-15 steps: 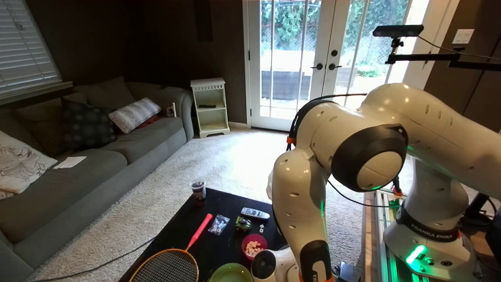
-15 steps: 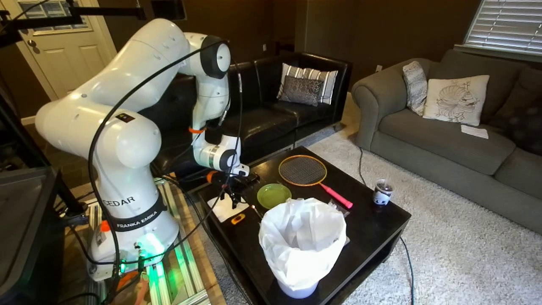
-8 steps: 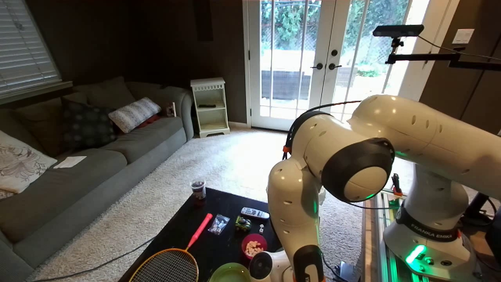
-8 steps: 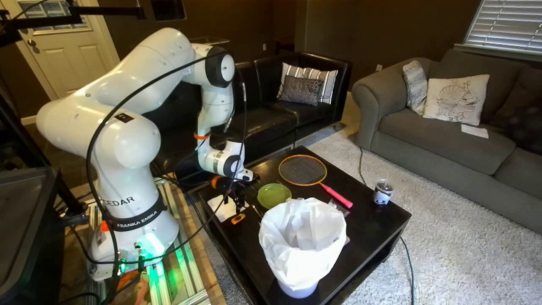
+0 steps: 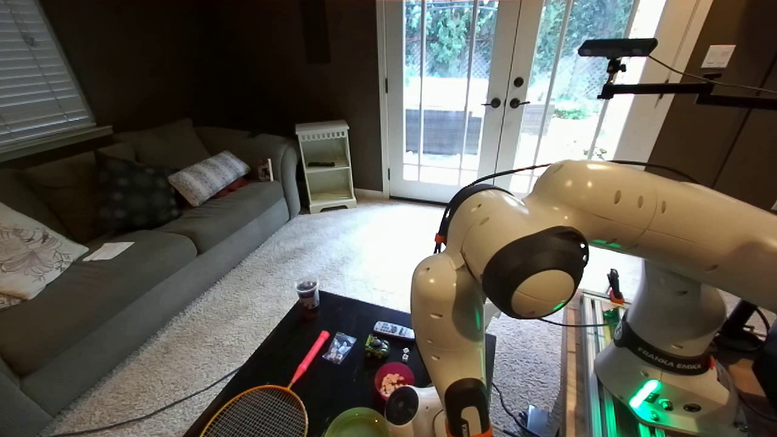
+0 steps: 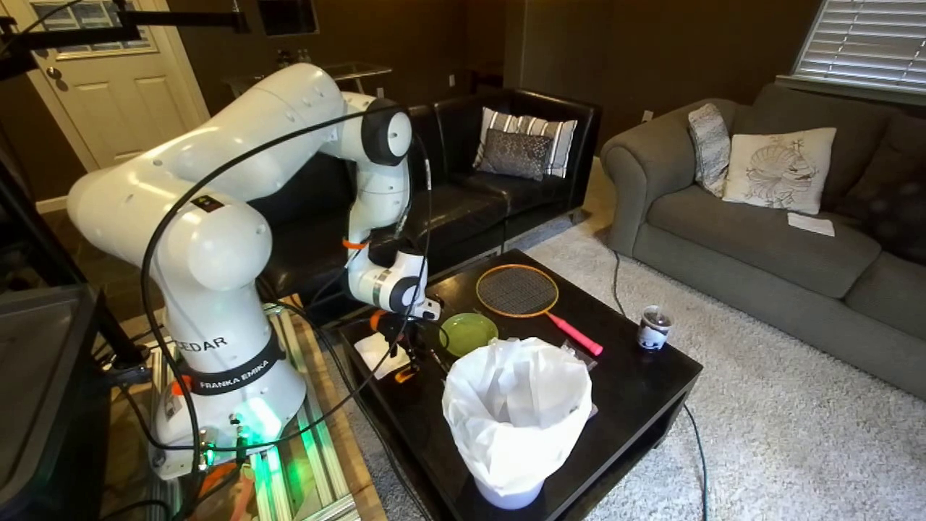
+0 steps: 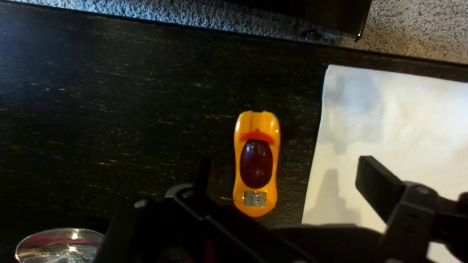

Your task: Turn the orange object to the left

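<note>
The orange object is a small toy car (image 7: 256, 202), orange-yellow with a dark red cabin, lying on the dark table. It stands lengthwise up the wrist view. In an exterior view the car (image 6: 406, 375) is partly covered by a finger. My gripper (image 7: 287, 175) is open and empty in the wrist view, one finger left of the car and the other well to its right over white paper. It appears to be above the car, not touching it. The gripper (image 6: 409, 351) also shows in an exterior view; the remaining exterior view leaves it out of frame.
White paper (image 7: 351, 146) lies beside the car. A green plate (image 6: 469, 334), a racket (image 6: 575, 334) and a white lined bucket (image 6: 515, 434) stand on the table. A clear round rim (image 7: 58, 233) shows at the wrist view's lower left. A pink bowl (image 5: 382, 369) sits near the arm.
The arm has come lower and extended forward, bringing the gripper off the white paper's middle and over to the car. The car and other things have not visibly moved.
</note>
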Controlling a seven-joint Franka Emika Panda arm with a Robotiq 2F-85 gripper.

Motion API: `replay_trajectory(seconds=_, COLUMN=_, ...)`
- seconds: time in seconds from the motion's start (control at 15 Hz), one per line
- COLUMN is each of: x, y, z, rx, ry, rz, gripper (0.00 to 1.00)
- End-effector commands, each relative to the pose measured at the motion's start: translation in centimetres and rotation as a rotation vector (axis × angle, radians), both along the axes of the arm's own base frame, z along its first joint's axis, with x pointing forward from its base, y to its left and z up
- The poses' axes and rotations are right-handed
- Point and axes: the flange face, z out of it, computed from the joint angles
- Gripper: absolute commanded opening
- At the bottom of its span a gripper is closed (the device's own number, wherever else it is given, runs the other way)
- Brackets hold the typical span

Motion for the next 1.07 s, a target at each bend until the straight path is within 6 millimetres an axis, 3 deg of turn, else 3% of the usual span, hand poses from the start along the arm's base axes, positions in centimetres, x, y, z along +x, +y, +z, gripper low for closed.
replay_trajectory(seconds=0.0, x=0.6, y=-0.4, z=-1.5, rx=0.014, ry=-0.003, rz=-0.01, gripper=1.0)
replay_trajectory(seconds=0.4, x=1.0, y=-0.9, z=-2.4, rx=0.005, ry=-0.003, rz=-0.024, gripper=0.99)
replay_trajectory(seconds=0.47, x=1.0, y=-0.9, z=-2.4, rx=0.004, ry=-0.003, rz=-0.024, gripper=0.93)
replay_trajectory(seconds=0.6, x=1.0, y=-0.9, z=-2.6, rx=0.004, ry=-0.002, rz=-0.024, gripper=0.72)
replay_trajectory(seconds=0.93, x=1.1, y=-1.0, z=-2.5, rx=0.002, ry=-0.005, rz=-0.025, gripper=0.36)
replay_trajectory(seconds=1.0, x=1.1, y=-1.1, z=-2.3, rx=0.002, ry=-0.006, rz=-0.025, gripper=0.76)
